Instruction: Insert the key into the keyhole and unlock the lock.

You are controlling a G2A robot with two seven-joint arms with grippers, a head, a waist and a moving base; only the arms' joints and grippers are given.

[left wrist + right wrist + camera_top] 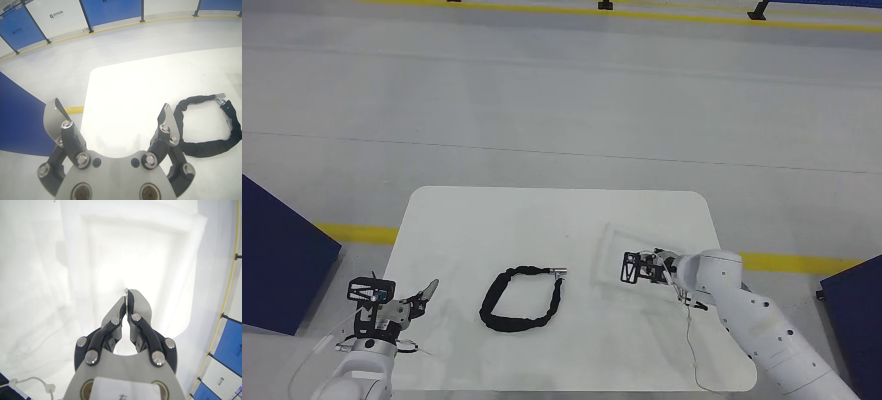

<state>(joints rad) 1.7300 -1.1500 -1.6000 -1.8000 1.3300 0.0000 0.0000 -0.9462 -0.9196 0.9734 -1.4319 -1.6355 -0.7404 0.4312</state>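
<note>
A black fabric-covered chain lock (522,300) lies looped in the middle of the white table (542,215), its silver lock head (558,270) at the far right of the loop. The left wrist view has the chain (206,145) and lock head (220,97) beside my left gripper (111,106). That gripper (407,300) is open at the table's left edge, holding nothing. My right gripper (627,268) hangs over a pale shallow tray (604,250). It (127,294) is shut on a thin metal key (126,299), seen edge-on between the pads.
The tray (151,256) stands right of the chain, near the table's right side. Blue panels flank the table on the floor at left (272,260) and right (857,290). A thin cable (690,340) trails along the right arm.
</note>
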